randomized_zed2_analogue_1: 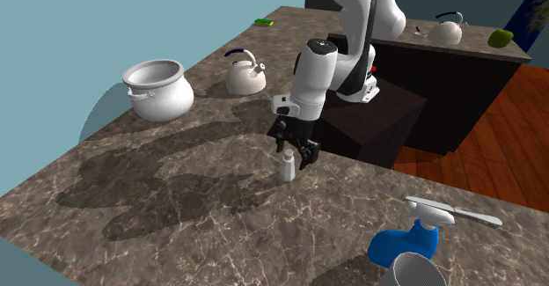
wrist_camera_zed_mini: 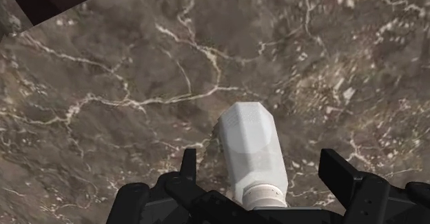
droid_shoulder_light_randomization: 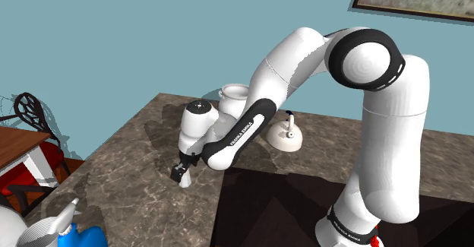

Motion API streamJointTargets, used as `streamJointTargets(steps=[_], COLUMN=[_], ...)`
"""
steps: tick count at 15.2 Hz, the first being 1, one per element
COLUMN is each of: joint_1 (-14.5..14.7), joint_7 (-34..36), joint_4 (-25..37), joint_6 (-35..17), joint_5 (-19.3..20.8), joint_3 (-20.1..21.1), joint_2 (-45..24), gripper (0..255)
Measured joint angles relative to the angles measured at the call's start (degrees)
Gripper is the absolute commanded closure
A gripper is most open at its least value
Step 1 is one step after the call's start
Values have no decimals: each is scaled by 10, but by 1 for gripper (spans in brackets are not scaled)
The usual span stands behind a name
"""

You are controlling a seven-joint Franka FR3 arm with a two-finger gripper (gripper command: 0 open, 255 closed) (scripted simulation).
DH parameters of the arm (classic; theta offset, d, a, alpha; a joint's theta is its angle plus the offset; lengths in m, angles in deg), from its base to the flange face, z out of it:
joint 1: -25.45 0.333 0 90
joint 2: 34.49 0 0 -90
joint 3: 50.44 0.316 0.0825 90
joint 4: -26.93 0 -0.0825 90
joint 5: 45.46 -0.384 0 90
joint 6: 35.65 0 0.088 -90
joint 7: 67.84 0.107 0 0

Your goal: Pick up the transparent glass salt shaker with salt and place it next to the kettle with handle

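**Surface.** Dark brown marble-patterned countertop [randomized_zed2_analogue_1: 158, 196] with pale veining, backed by a teal wall [droid_shoulder_light_randomization: 152, 33].

**Item 1.** Small pale grey-white faceted salt shaker with a round cap [wrist_camera_zed_mini: 249, 147]. It stands upright on bare counter near the middle of the surface. In the second exterior view it is nearer and to the right of the kettle, well apart from it. It is not yet lifted.

**Item 2.** Two-finger gripper [wrist_camera_zed_mini: 262, 164] with black fingers, pointing down over the shaker. The fingers stand apart, one on each side of the shaker's body, and a strip of counter shows in each gap, so nothing is clasped. The straddle looks set for a side grasp below the cap. Closing appears to be the step in hand, and the task is at an early stage.

**Item 3.** White rounded kettle with a dark arched handle [randomized_zed2_analogue_1: 245, 75], on the far part of the counter. This is the destination, and bare stone lies on its near side.

**Item 4.** White round pot with side handles [randomized_zed2_analogue_1: 158, 89], to the left of the kettle in the second exterior view. It crowds that flank, so the near or right side of the kettle is probably the freer spot.

**Item 5.** Blue spray bottle with a white trigger [randomized_zed2_analogue_1: 406, 240], near the counter's near right edge in the same view, well off the likely route.

**Handling note.** The shaker is tall and narrow, so it may tip if one finger meets it first.
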Motion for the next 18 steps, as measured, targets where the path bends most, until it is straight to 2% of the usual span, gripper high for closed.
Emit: streamJointTargets(steps=[2, 3, 13, 18], joint_1=[0, 0, 0, -9], joint_7=[0, 0, 0, -16], joint_4=[0, 0, 0, -2], joint_6=[0, 0, 0, 24], joint_5=[0, 0, 0, -20], joint_3=[0, 0, 0, 13], joint_2=[0, 0, 0, 27], gripper=[0, 255, 255, 255])
